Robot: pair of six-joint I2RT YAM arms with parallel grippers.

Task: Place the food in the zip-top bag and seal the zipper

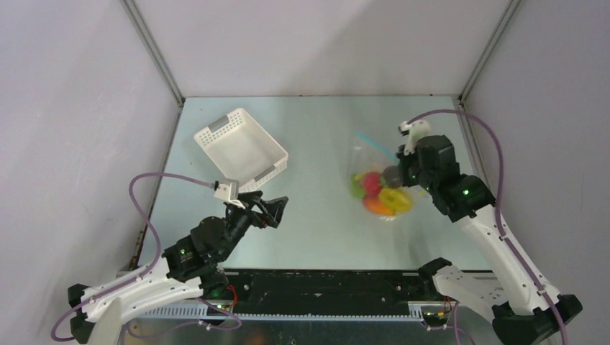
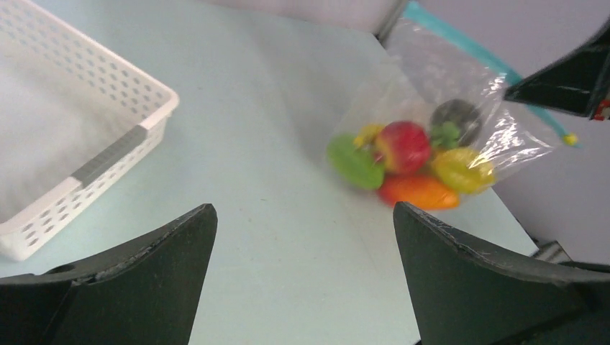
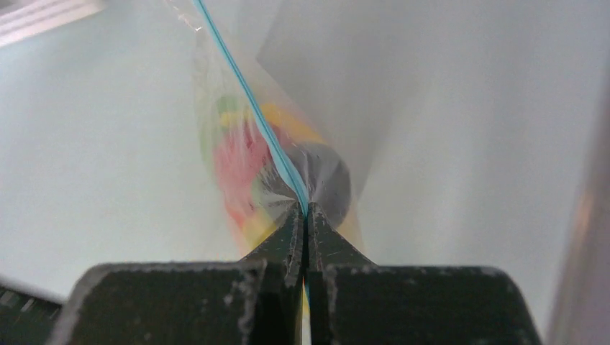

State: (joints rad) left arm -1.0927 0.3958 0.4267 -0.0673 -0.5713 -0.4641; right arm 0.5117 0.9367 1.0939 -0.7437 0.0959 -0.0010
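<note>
The clear zip-top bag (image 1: 370, 162) hangs right of centre with the food (image 1: 379, 192) inside: red, green, orange, yellow and dark pieces. In the left wrist view the bag (image 2: 439, 93) holds the same fruits (image 2: 406, 162). My right gripper (image 1: 400, 170) is shut on the light blue zipper (image 3: 248, 100) at the bag's mouth, seen in the right wrist view where the gripper (image 3: 306, 213) pinches the strip. My left gripper (image 1: 277, 210) is open and empty, left of the bag; in its own view the gripper (image 2: 306, 215) hovers over bare table.
A white slotted basket (image 1: 241, 147) stands empty at the back left; it also shows in the left wrist view (image 2: 93, 144). Grey enclosure walls surround the table (image 1: 316, 136).
</note>
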